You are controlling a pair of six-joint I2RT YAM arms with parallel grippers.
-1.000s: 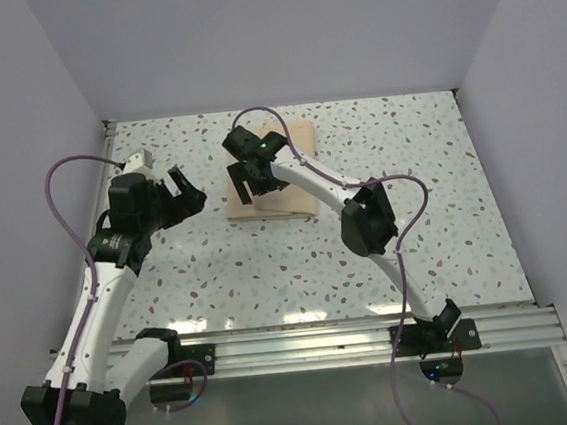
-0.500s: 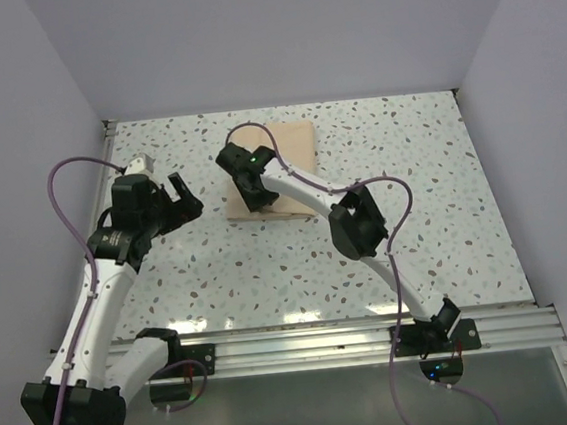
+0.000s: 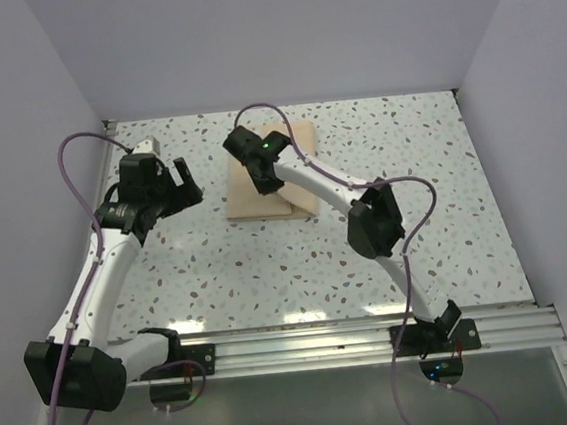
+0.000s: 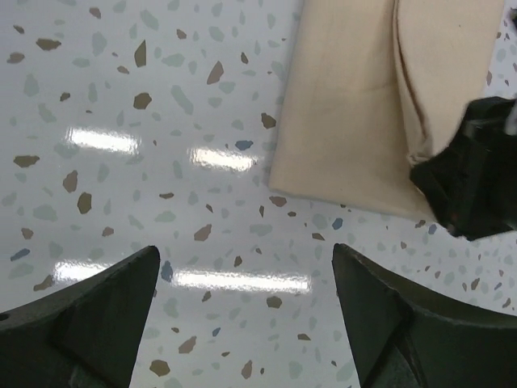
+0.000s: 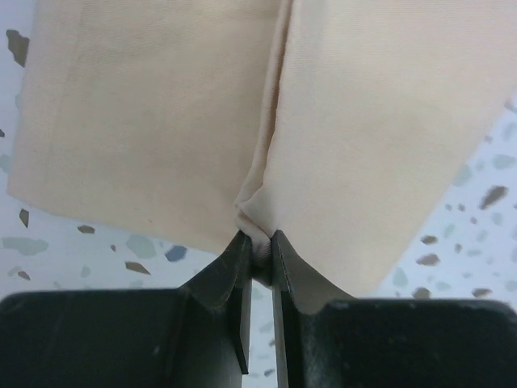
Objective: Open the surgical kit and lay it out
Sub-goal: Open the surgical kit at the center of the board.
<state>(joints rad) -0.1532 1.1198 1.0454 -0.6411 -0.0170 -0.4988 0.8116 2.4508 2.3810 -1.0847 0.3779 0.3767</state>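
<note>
We're looking down at the speckled table, and the cloth wrap is lying folded shut toward the far middle of it, with nothing laid out yet. Whatever is sitting inside is hidden from us. The left gripper is hanging wide open off to the wrap's left, near it but touching nothing. The right gripper is squeezing down narrow on a little fold at the wrap's edge, right where two flaps are meeting, and it's catching only a thin sliver of fabric.

That's the bit that's worrying us. With so little cloth between the jaws, we're guessing the fold is going to slip free once the arm starts pulling. We're also not managing to tell whether it's pinching one layer or both. If it's both, the whole bundle is probably going to drag or lift instead of opening, and loose stuff inside could be sliding out. Nothing is pinning the wrap down either, since the left one is sitting idle.
</note>
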